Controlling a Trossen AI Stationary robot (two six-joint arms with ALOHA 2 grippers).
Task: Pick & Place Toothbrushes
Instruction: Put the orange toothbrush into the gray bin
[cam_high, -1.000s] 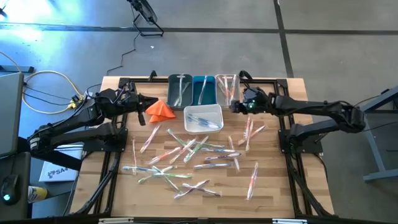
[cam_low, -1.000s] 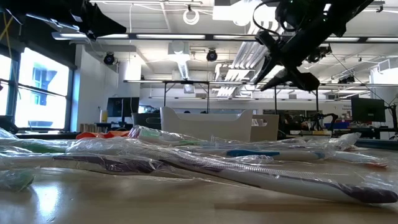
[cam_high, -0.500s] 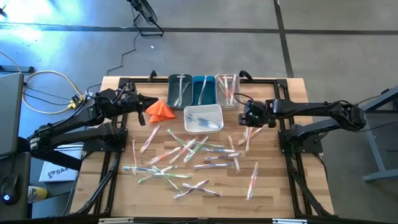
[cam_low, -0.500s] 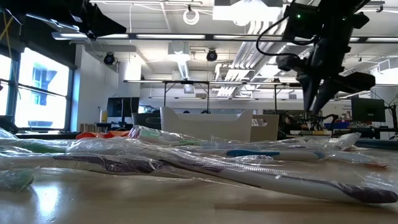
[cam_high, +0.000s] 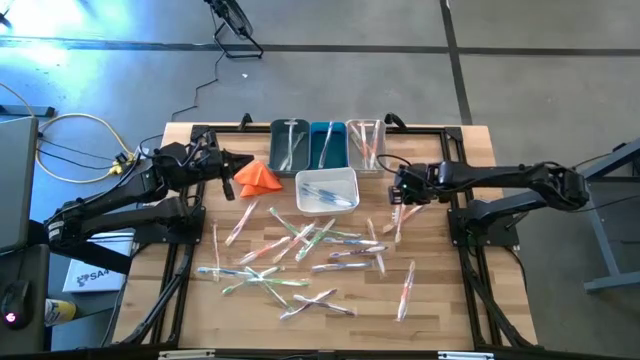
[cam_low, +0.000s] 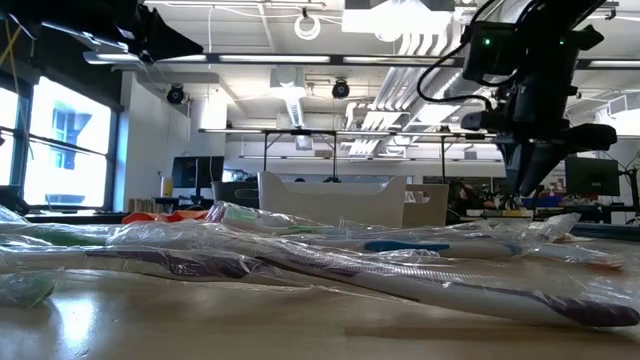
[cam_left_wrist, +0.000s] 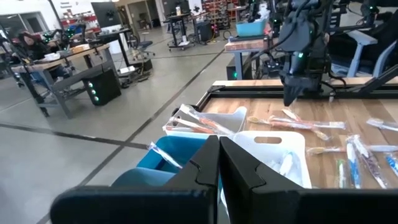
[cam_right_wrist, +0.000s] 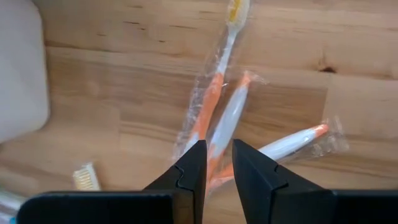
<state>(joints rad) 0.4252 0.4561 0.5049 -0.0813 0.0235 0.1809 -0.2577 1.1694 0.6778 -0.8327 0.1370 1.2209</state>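
Several wrapped toothbrushes (cam_high: 300, 250) lie scattered flat on the wooden table (cam_high: 450, 300). Others lie in the bins at the far edge. My right gripper (cam_high: 398, 195) hangs over the right part of the table and points down at three orange-handled toothbrushes (cam_right_wrist: 211, 106). Its fingers stand slightly open above them, with nothing between (cam_right_wrist: 219, 149). In the low view it (cam_low: 520, 190) is clear of the table. My left gripper (cam_high: 228, 165) waits shut and level at the far left, beside the orange cloth (cam_high: 258, 177).
A dark teal bin (cam_high: 289, 145), a blue bin (cam_high: 328, 145) and a clear bin (cam_high: 365, 145) stand in a row at the far edge. A white bin (cam_high: 327, 190) sits just in front of them. Black frame rails (cam_high: 470, 260) run along both sides.
My right gripper has left the clear bin, going toward the table's near edge and down. It has tipped from a slant to pointing almost straight down over the orange toothbrushes. The toothbrushes have not moved.
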